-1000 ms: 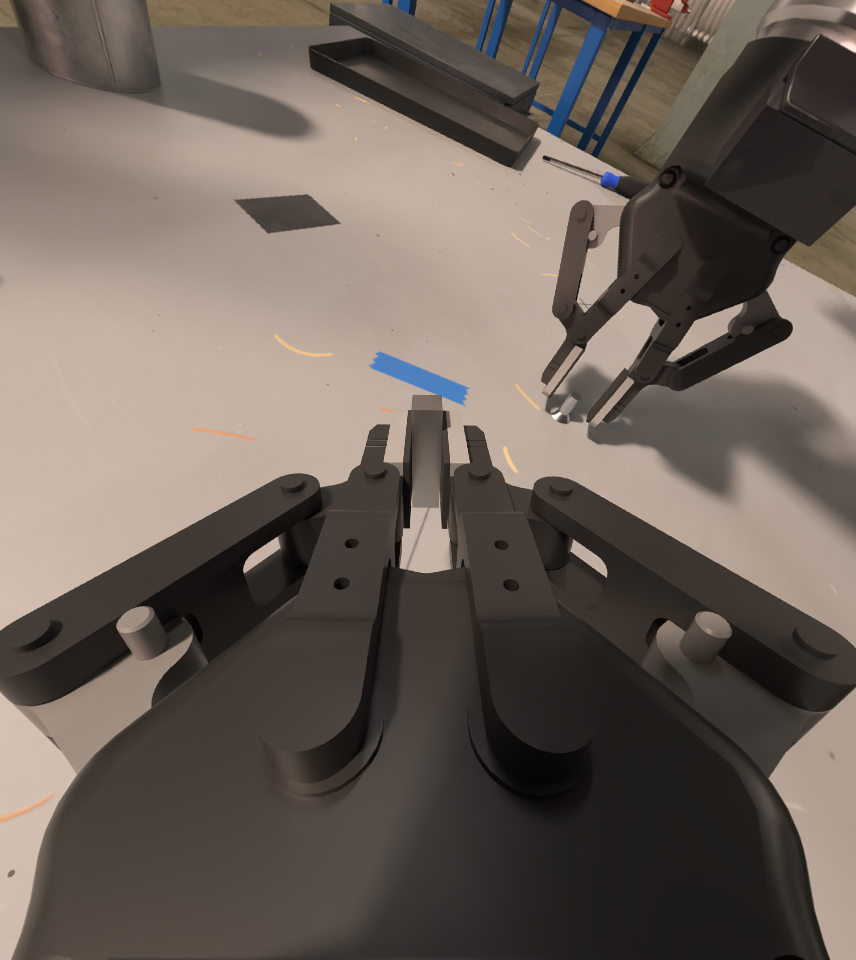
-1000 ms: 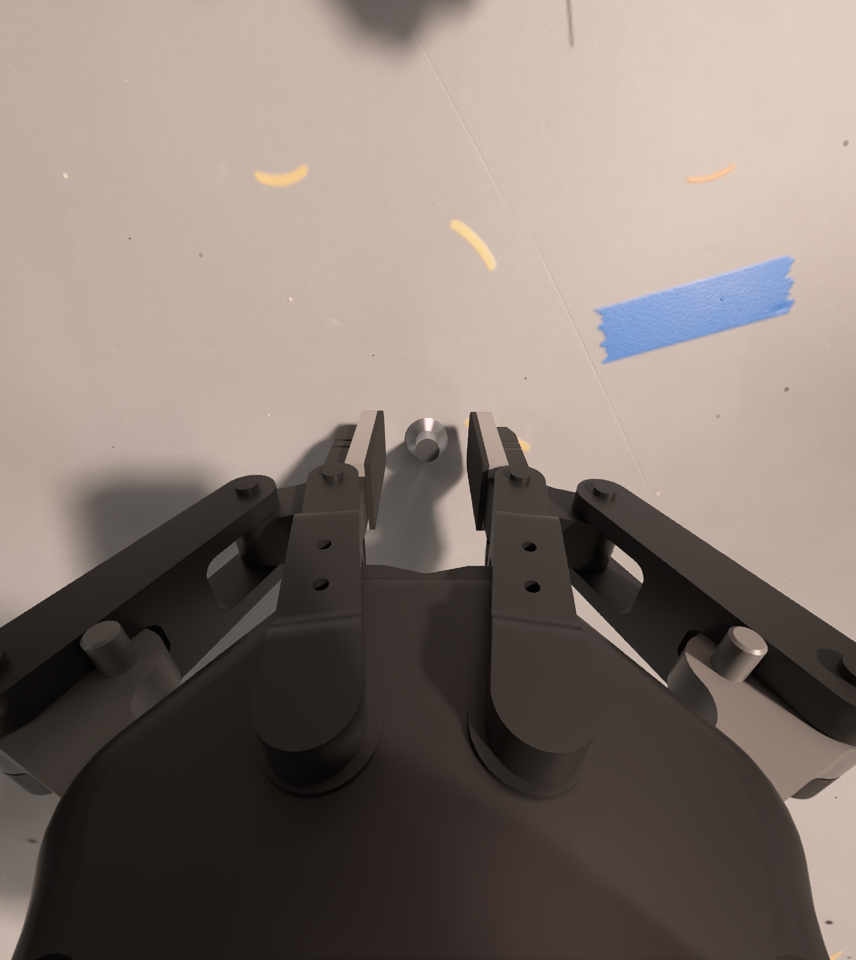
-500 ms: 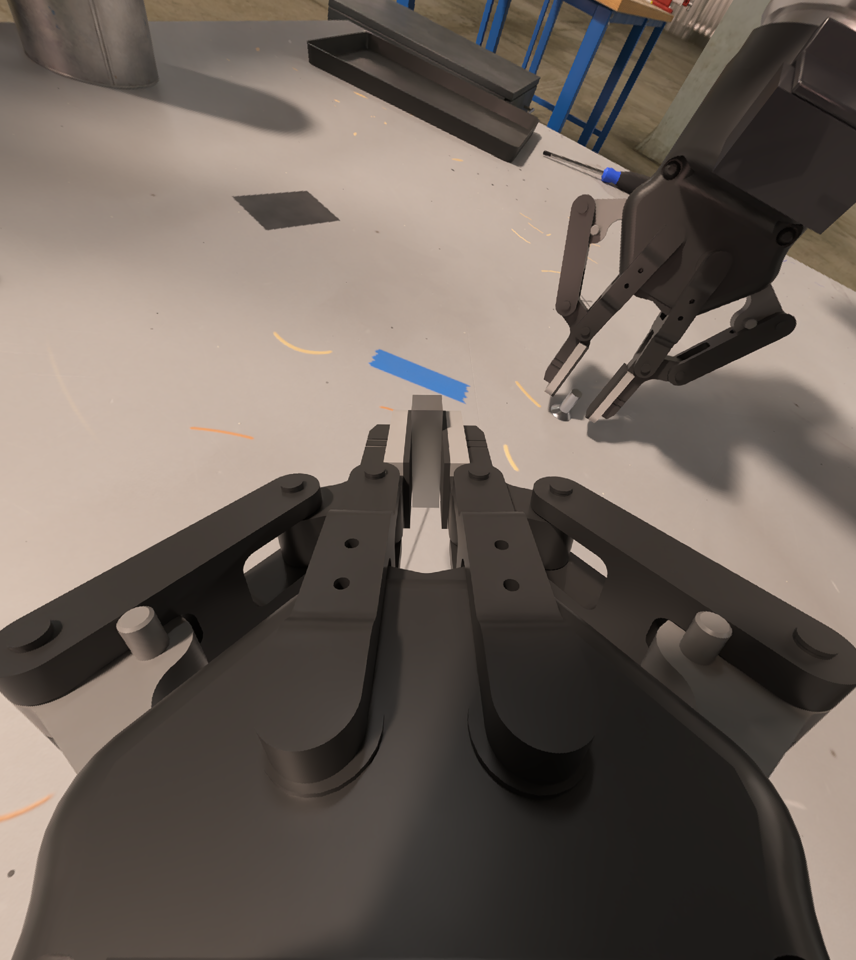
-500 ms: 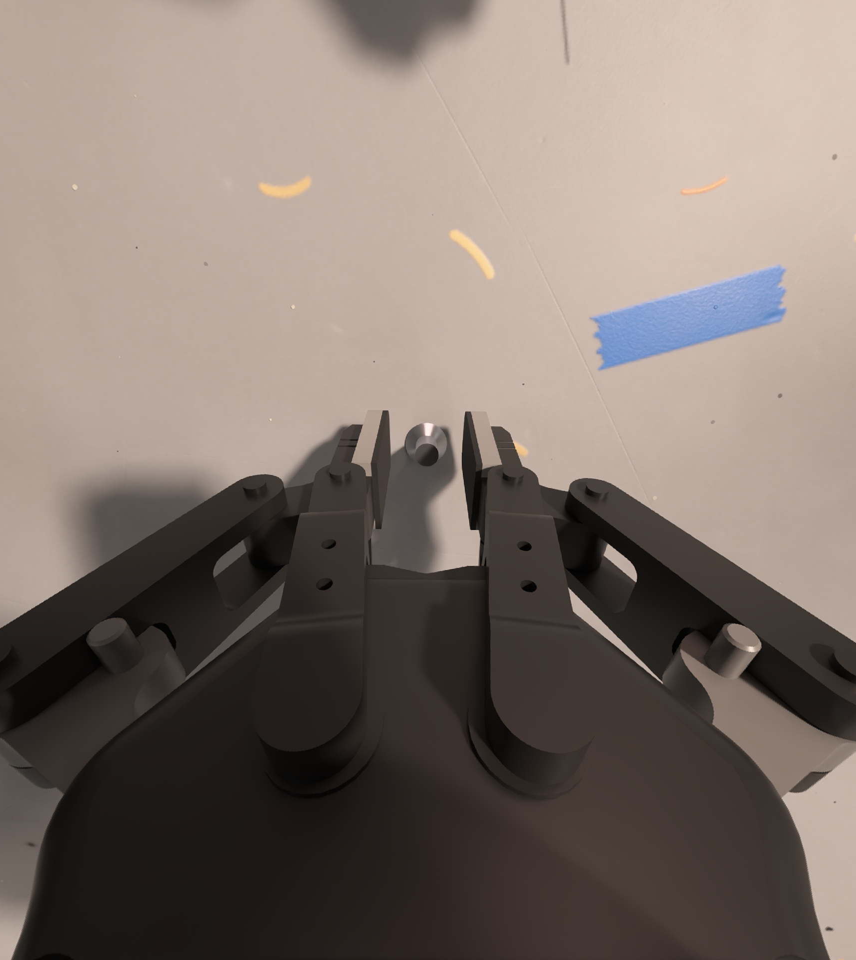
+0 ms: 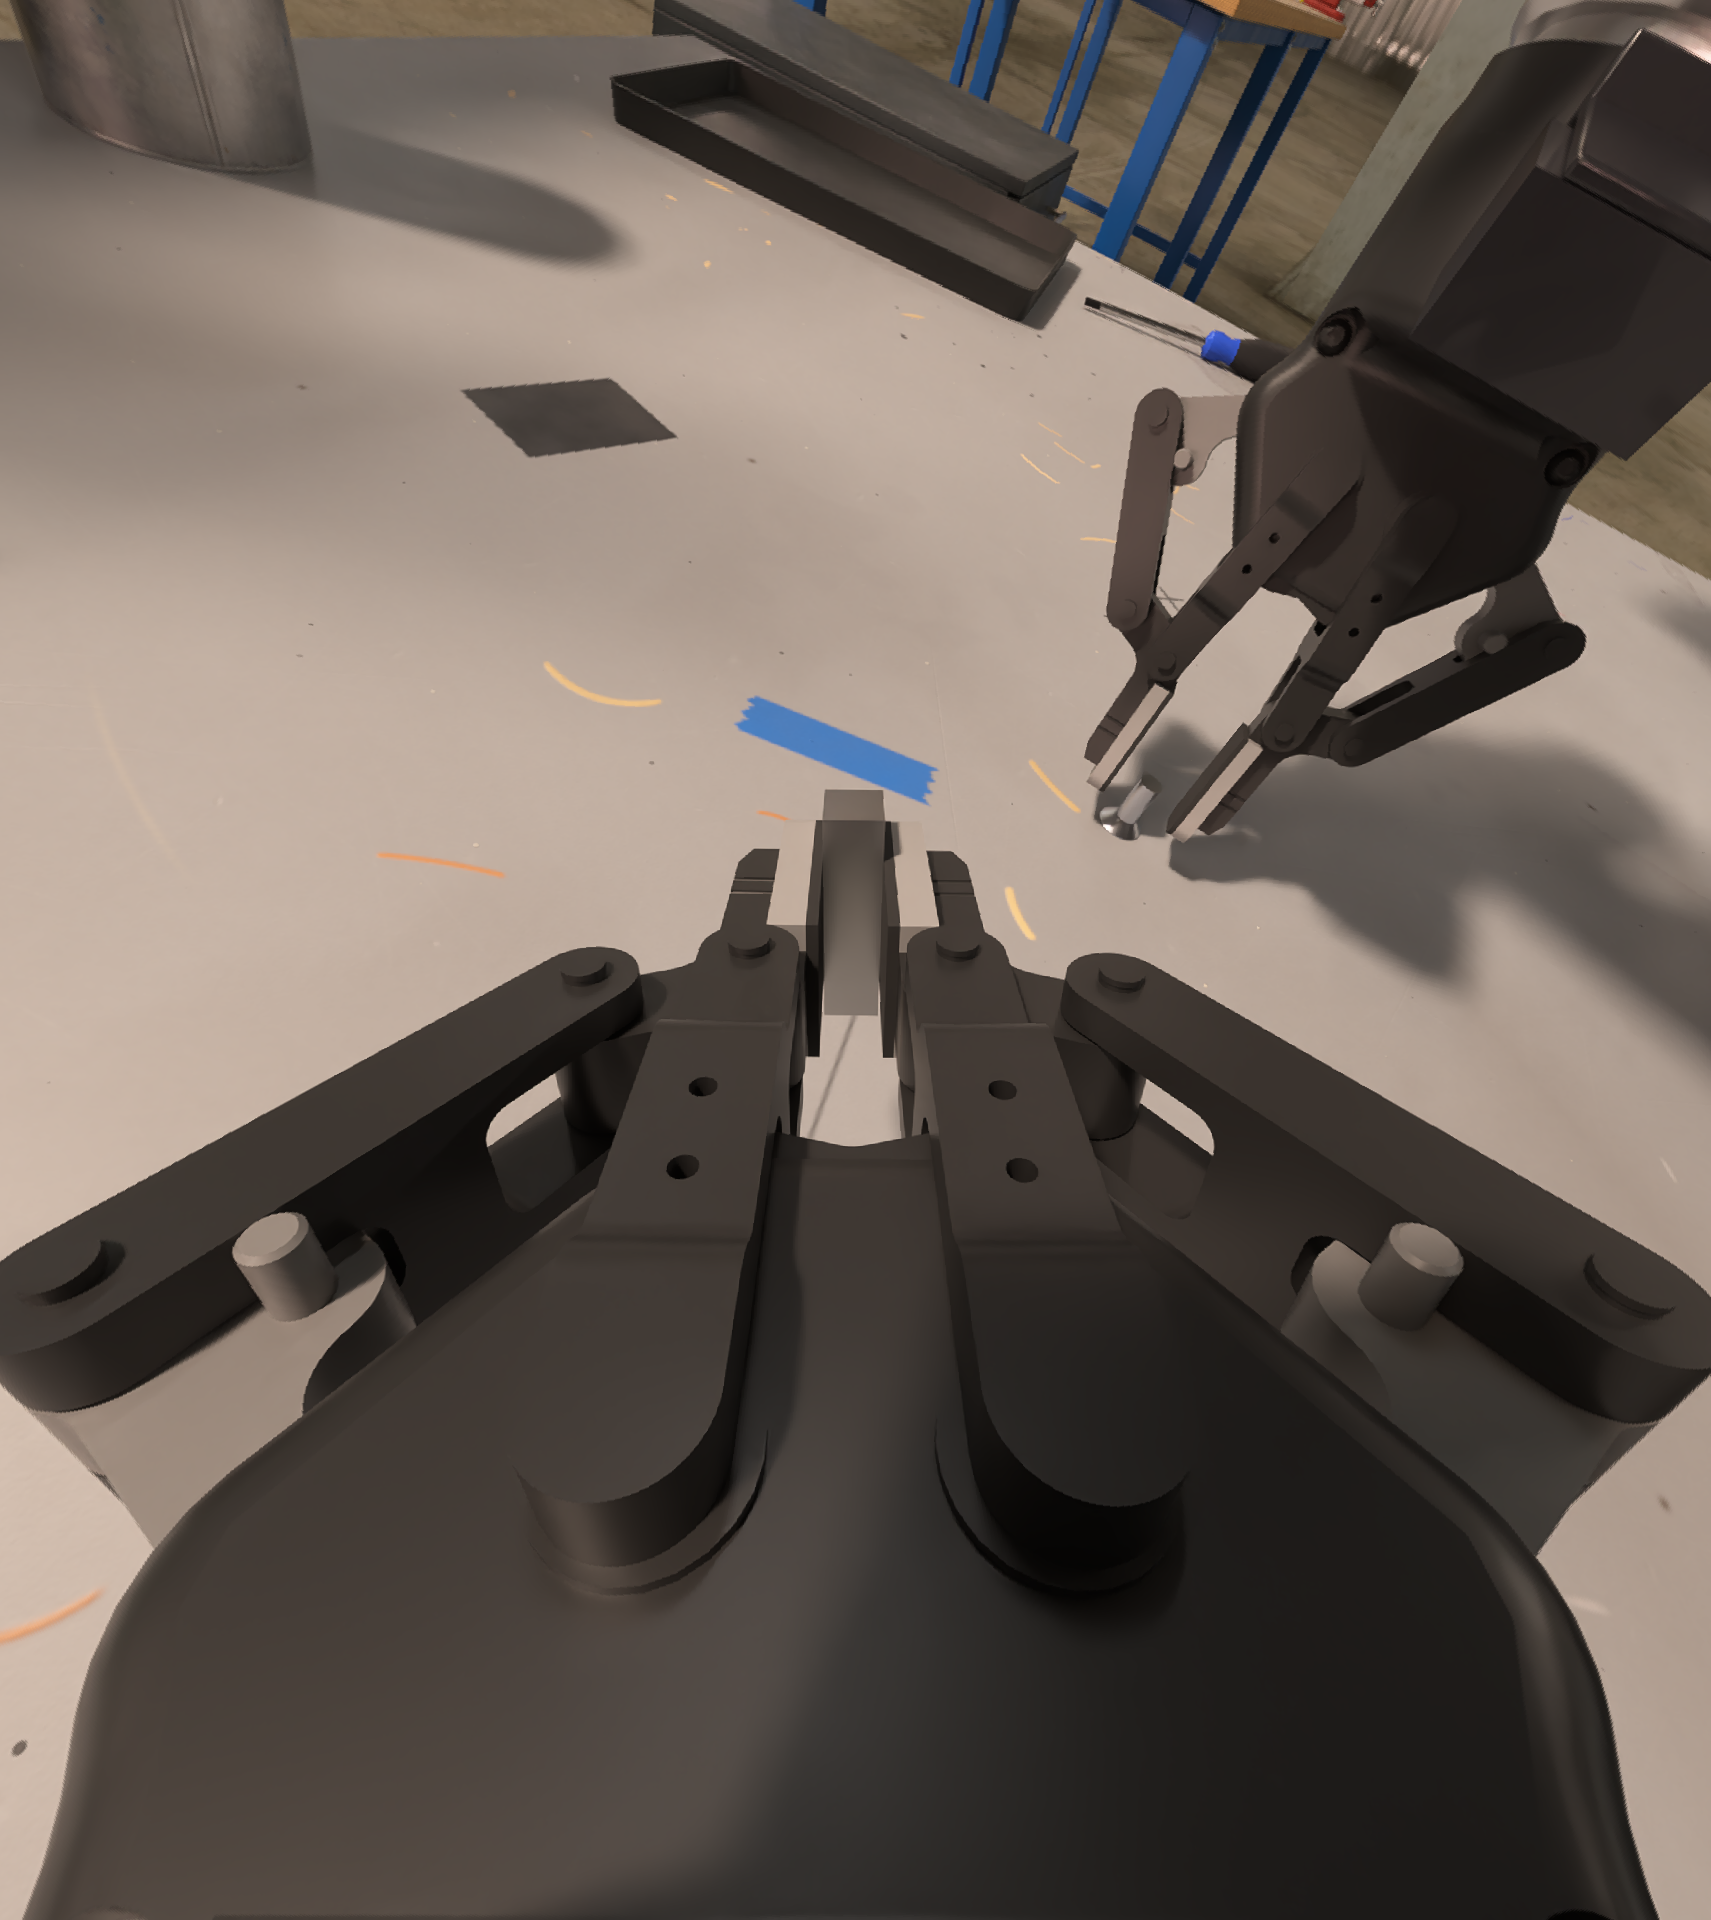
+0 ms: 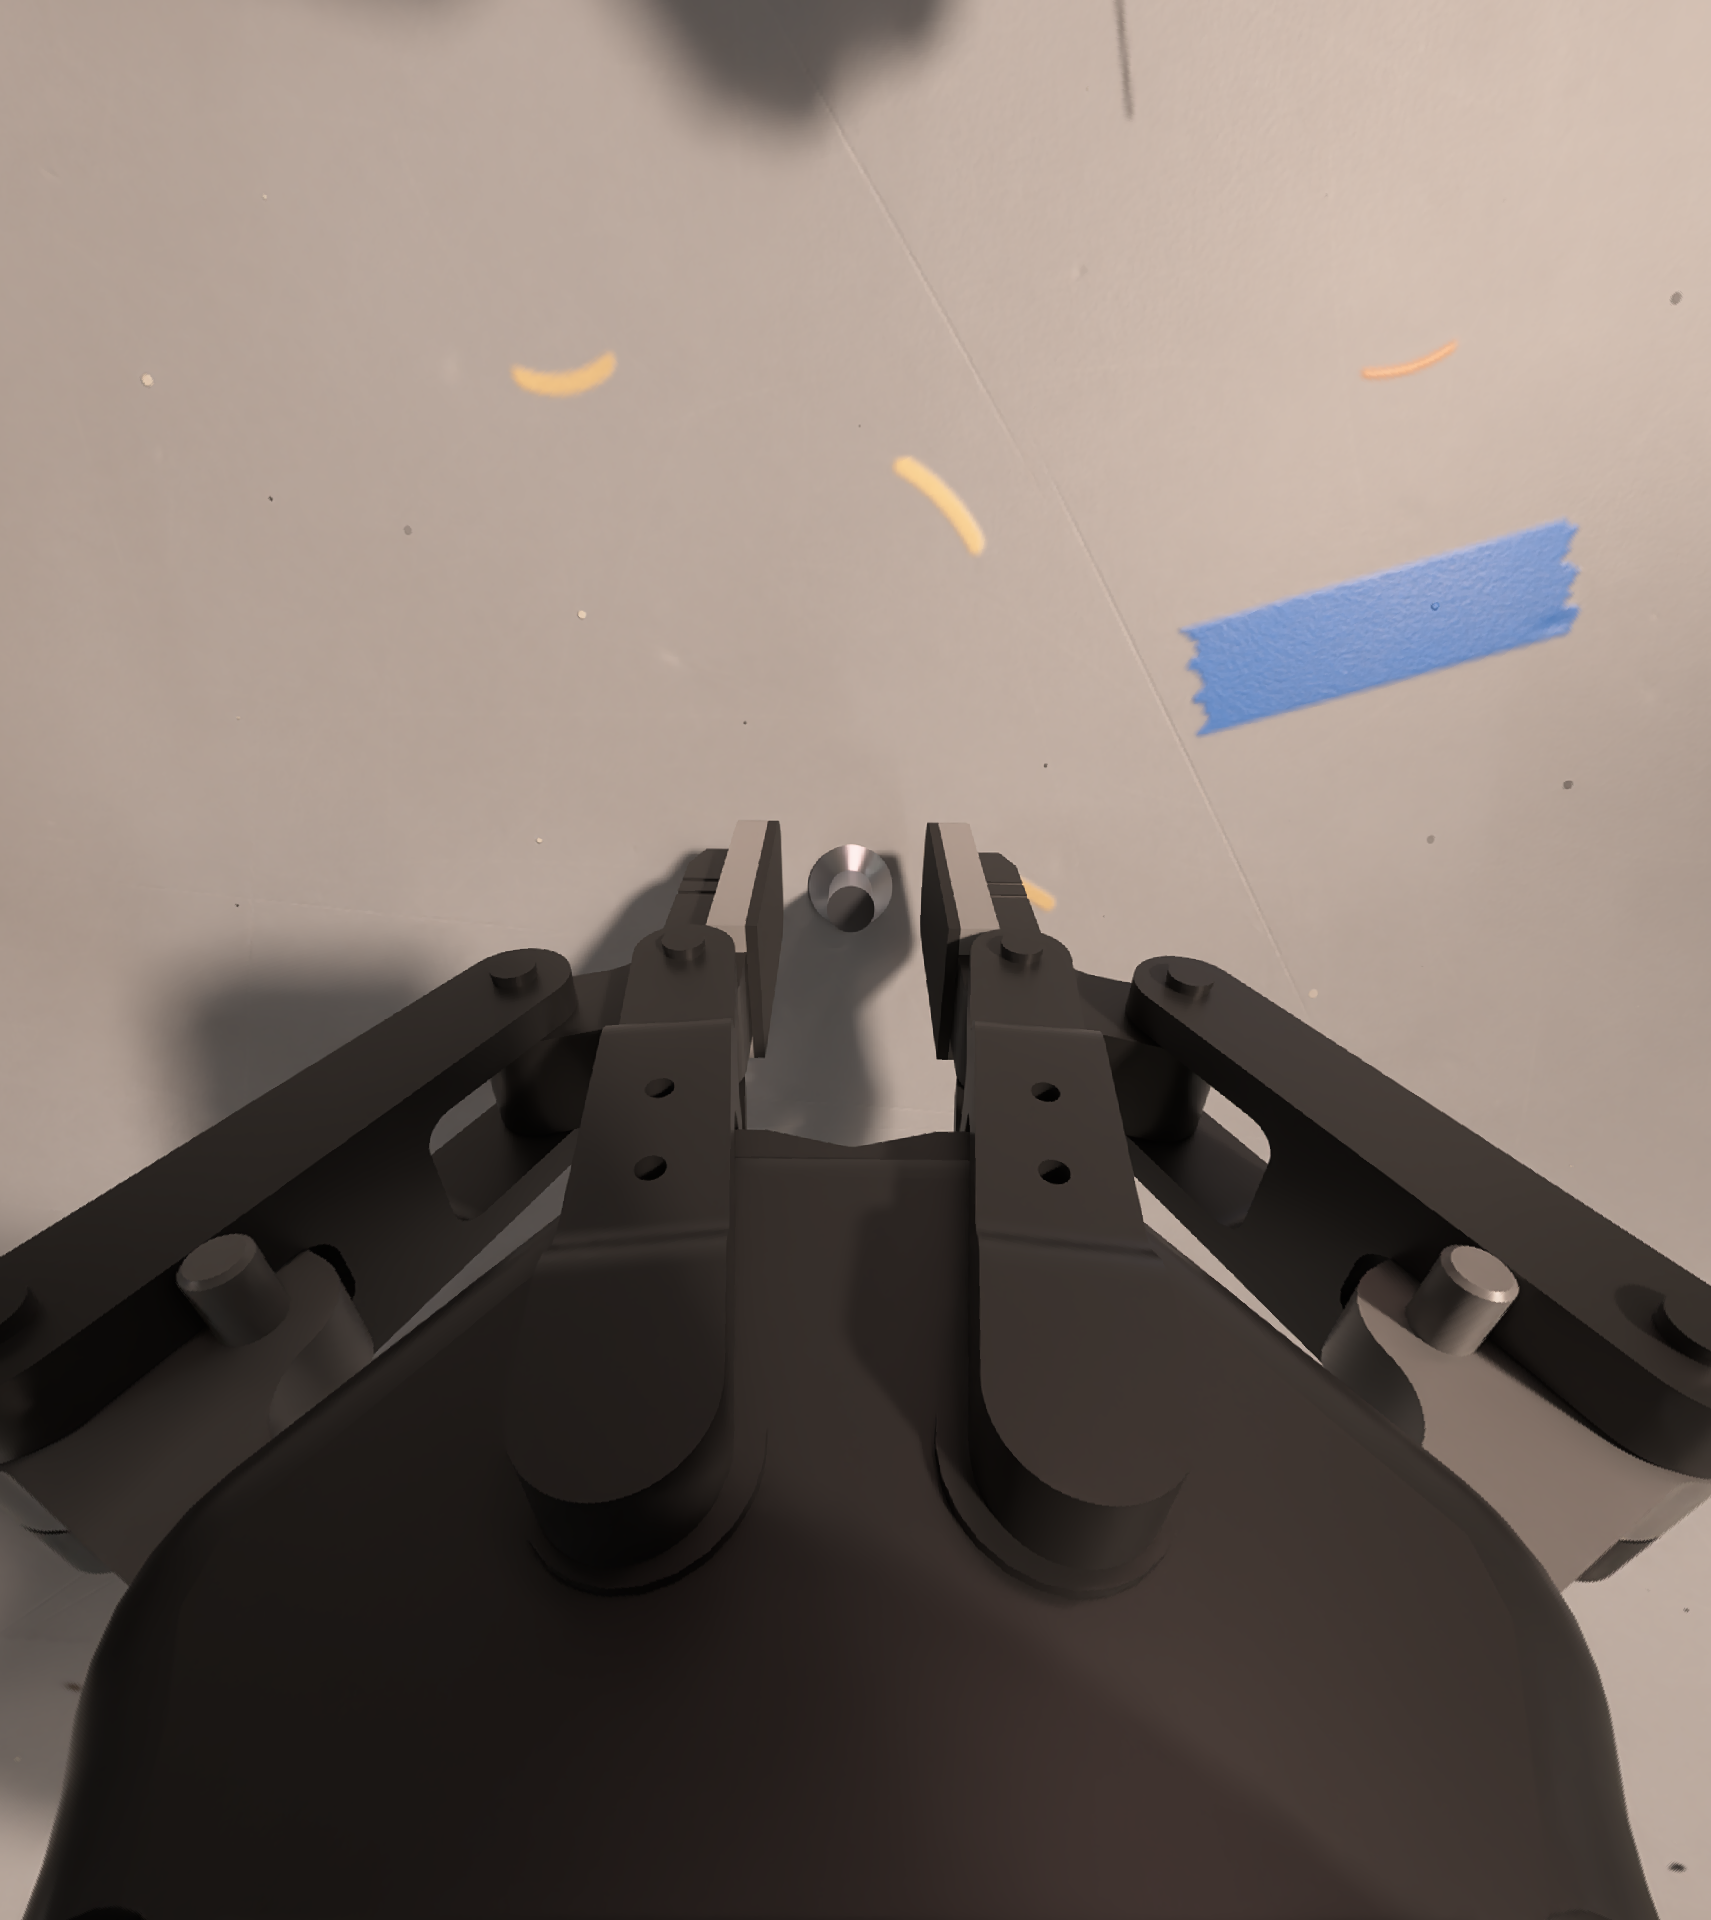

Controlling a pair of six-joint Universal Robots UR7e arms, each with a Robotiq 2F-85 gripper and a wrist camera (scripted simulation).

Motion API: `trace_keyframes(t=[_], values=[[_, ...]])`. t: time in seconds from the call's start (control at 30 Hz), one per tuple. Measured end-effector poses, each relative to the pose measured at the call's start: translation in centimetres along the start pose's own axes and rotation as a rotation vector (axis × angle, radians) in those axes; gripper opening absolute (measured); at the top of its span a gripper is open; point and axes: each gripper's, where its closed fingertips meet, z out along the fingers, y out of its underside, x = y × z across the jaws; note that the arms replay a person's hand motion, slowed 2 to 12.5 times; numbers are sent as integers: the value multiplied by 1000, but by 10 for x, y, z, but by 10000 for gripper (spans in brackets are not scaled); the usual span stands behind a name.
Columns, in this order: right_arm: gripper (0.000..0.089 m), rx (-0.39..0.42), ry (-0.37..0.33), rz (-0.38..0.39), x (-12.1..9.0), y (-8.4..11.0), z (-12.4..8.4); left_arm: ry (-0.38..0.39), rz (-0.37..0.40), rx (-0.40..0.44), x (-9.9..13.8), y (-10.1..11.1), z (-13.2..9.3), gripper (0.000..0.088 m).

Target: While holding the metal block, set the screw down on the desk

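On grey desk (image 5: 311,644), blue tape (image 5: 835,750), screw (image 6: 849,883) seemingly standing, workshop behind.

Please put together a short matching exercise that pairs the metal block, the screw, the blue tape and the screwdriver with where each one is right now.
Things:
1. metal block
2. screw
3. blue tape
4. screwdriver

Places:
A. stuck flat on the desk
B. standing on its head on the desk between the open fingers of the right gripper, touching neither
C. clamped in the left gripper
D. lying near the desk's far edge, beside the dark tray

Pairs: 1-C, 2-B, 3-A, 4-D
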Motion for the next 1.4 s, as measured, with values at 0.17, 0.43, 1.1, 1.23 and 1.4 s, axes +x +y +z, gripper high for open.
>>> trace_keyframes(t=[0.17,0.43,1.1,1.23,1.4], values=[[237,1,3,-1,0,0,0,0,0,0,0,0,0,91],[191,1,7,1,0,0,0,1,0,-1,0,0,0,91],[74,149,132,-25,14,-33,-19,28,-19,43,4,-7,-3,91],[61,247,216,-70,21,-55,-31,41,-31,68,5,-12,-5,91],[61,389,324,-140,26,-87,-50,63,-47,100,8,-17,-7,91]])
